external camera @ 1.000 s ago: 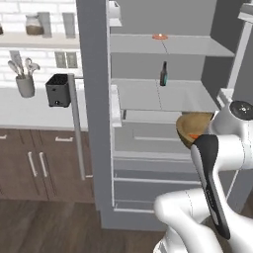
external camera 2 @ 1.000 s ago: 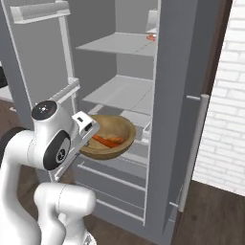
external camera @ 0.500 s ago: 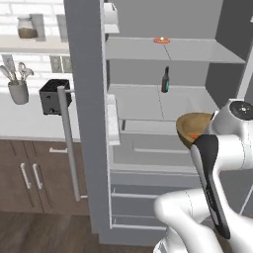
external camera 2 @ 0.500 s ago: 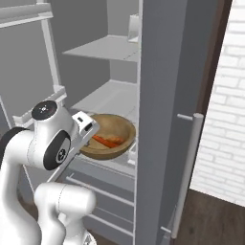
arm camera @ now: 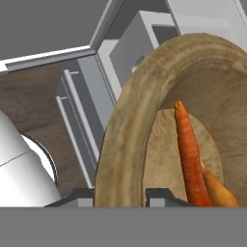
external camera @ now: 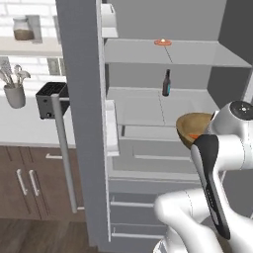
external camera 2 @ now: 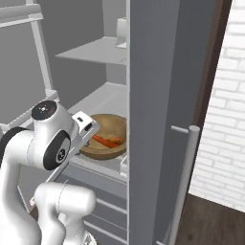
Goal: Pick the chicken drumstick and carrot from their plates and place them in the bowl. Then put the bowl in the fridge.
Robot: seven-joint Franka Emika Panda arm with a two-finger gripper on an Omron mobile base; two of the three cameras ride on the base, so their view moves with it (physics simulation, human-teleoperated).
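Note:
My gripper [arm camera: 120,195] is shut on the near rim of the wooden bowl [arm camera: 124,140], one fingertip [arm camera: 77,196] outside the wall and the other inside. The carrot [arm camera: 188,149] lies in the bowl, with the orange-brown chicken drumstick [arm camera: 218,189] partly showing beside it. In the right base view the bowl [external camera 2: 107,154] hangs level in front of the shelves of the open fridge [external camera 2: 158,95], the carrot [external camera 2: 108,141] in it. The left base view shows the bowl [external camera: 191,129] beside my white arm, in front of the fridge [external camera: 148,106] shelves. The plates are out of view.
A dark bottle [external camera: 167,83] stands on the middle shelf and a small orange item [external camera: 163,42] lies on the top one. The left door [external camera: 81,123] with its bar handle stands open; the right door's handle [external camera 2: 184,182] is close by. A toaster [external camera: 49,99] sits on the counter.
The whole picture has shifted, so the base has driven forward, closer to the fridge. The bowl stays held in the same grip, with carrot and drumstick inside.

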